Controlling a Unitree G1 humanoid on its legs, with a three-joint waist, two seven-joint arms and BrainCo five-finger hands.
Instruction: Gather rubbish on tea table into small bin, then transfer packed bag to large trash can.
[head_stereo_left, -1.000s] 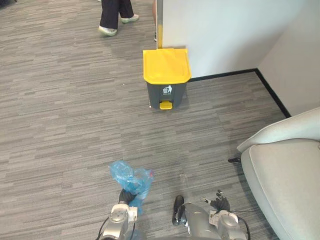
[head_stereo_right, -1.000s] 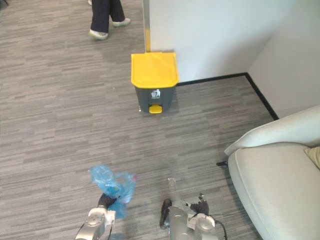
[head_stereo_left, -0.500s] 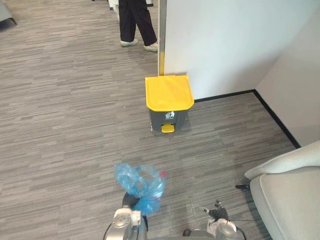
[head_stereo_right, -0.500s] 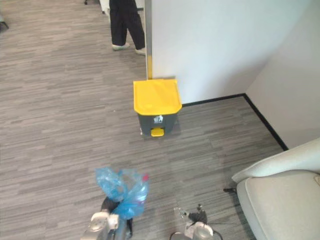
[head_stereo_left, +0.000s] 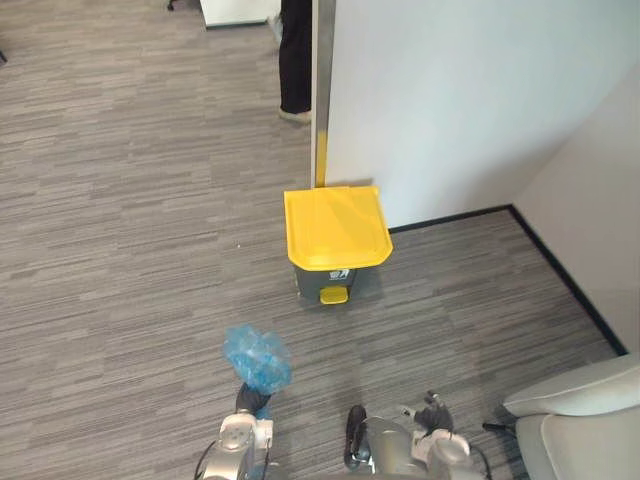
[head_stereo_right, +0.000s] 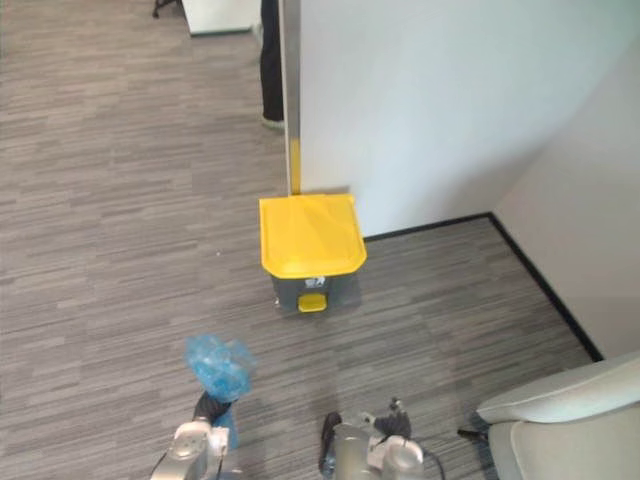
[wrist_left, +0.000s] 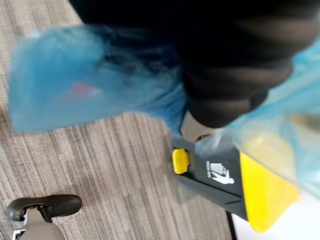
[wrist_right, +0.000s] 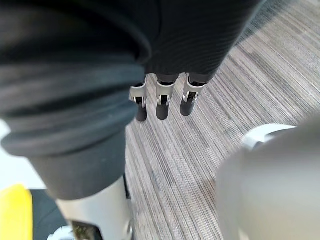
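Left hand (head_stereo_left: 246, 399) low in the head views, closed on the gathered neck of the blue bag (head_stereo_left: 257, 358). The bag balloons up above the fist, clear of the floor, with something pinkish showing through the plastic in the left wrist view. Right hand (wrist_right: 161, 100) low beside it, fingers straight and loose, holding nothing. Ahead, well apart from the bag: large trash can (head_stereo_left: 335, 240), grey body, yellow lid shut, yellow pedal (head_stereo_left: 334, 294) at its foot. It stands on grey striped carpet (head_stereo_left: 130, 250) against the end of a white partition wall (head_stereo_left: 460, 100). Person's dark trouser leg (head_stereo_left: 295, 60) behind the partition edge. Pale grey armchair (head_stereo_left: 585, 425) at near right.
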